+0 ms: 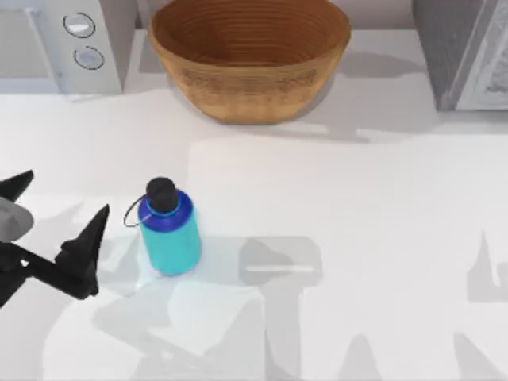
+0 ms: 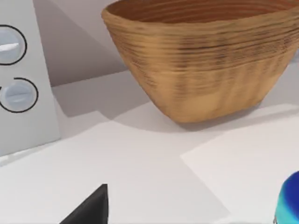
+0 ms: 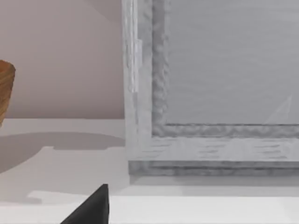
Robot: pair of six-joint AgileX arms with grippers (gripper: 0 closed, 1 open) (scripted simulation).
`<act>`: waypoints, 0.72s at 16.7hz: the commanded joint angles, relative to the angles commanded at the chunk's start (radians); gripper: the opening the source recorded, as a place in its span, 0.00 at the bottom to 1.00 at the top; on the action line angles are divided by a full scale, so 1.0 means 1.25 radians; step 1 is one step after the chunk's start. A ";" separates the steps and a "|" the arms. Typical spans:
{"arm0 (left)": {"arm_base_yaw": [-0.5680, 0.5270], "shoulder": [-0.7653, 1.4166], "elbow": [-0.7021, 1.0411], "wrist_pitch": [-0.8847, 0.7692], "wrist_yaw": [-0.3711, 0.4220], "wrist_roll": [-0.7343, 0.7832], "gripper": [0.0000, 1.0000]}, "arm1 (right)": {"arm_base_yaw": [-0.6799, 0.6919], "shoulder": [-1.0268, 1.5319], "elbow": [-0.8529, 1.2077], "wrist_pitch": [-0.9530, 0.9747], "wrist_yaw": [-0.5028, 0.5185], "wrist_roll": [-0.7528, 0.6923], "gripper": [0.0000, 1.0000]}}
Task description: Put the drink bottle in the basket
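The drink bottle [image 1: 168, 232], just beside the black fingers [image 1: 87, 238] of the left gripper [image 1: 55, 208], has a turquoise body, a dark blue shoulder, a black cap and a thin dark loop strap. The basket [image 1: 250, 71], well beyond the fingertips, is tan-brown wicker, ribbed with darker rings inside. The table [image 1: 357, 206] is white. A pale grey appliance [image 1: 79, 40] carries two white, dark-ringed round dials.

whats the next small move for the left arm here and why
Probably slide the left pincer toward the table's right until its open fingers sit on either side of the bottle. The bottle stands upright on the table, not yet held, just right of the pincer, while the basket sits farther back. It has to be gripped before it can be lifted.
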 joint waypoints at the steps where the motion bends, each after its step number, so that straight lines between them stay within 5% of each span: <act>1: -0.002 0.084 0.002 0.066 0.030 0.008 1.00 | 0.000 0.000 0.000 0.000 0.000 0.000 1.00; 7: -0.015 0.504 0.013 0.401 0.181 0.049 1.00 | 0.000 0.000 0.000 0.000 0.000 0.000 1.00; 12: -0.022 0.659 0.022 0.529 0.242 0.067 1.00 | 0.000 0.000 0.000 0.000 0.000 0.000 1.00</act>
